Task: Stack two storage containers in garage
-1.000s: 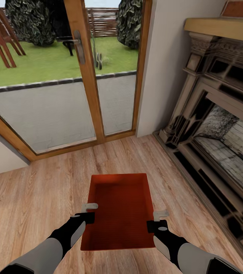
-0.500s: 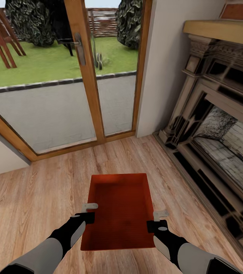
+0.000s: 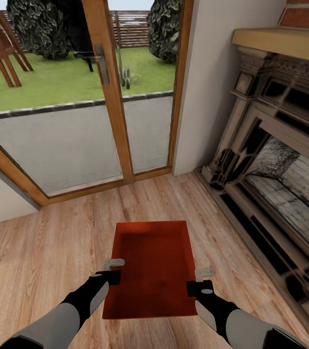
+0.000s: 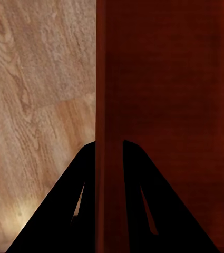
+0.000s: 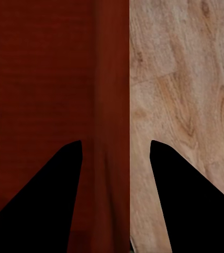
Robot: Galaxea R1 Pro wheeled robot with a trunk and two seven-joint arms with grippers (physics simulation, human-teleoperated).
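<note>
Living room, light wood plank floor [image 3: 38, 261], viewed from head height.

Left hand [image 3: 113, 264]: closed onto the left long wall of one storage container [image 3: 152, 269], one finger on each face of the wall, as seen from the left wrist [image 4: 109, 158].

Right hand [image 3: 204, 273]: astride the right long wall of the same container, fingers set wider apart on either side of it [image 5: 116, 147]; firm contact could not be told.

Storage container: orange-red, open-topped, finely ribbed, held lengthwise between both hands above the planks, interior bare.

Beyond the container: wood-framed glazed door [image 3: 101, 97] with metal handle, looking onto paving, lawn and shrubs. White wall [image 3: 217, 82] beside the door.

At right: ornate fireplace [image 3: 275, 160] with stone-lined interior, wooden mantel and red brick above.
</note>
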